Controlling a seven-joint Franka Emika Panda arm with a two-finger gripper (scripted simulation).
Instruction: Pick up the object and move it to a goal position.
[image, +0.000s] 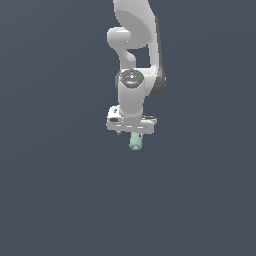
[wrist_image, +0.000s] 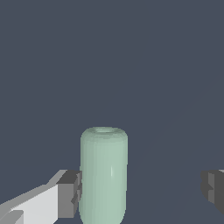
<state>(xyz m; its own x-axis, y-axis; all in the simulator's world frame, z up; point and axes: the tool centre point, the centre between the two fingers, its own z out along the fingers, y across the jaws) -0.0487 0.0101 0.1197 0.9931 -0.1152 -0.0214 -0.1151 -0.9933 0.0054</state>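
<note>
The object (image: 135, 141) is a small pale mint-green stubby cylinder. In the exterior view it shows just below the white gripper (image: 132, 132) of the arm, which points straight down over it. In the wrist view the object (wrist_image: 104, 175) lies between the two grey fingertips. One fingertip (wrist_image: 69, 194) is at or against its side. The other fingertip (wrist_image: 213, 187) stands well apart from it. The gripper (wrist_image: 141, 191) is open, with the object off-centre in the gap. The object's near end is out of the wrist picture.
A flat dark blue-grey surface (image: 60, 190) fills both views. The white-grey arm (image: 136, 45) rises above the gripper in the exterior view. No goal marker shows.
</note>
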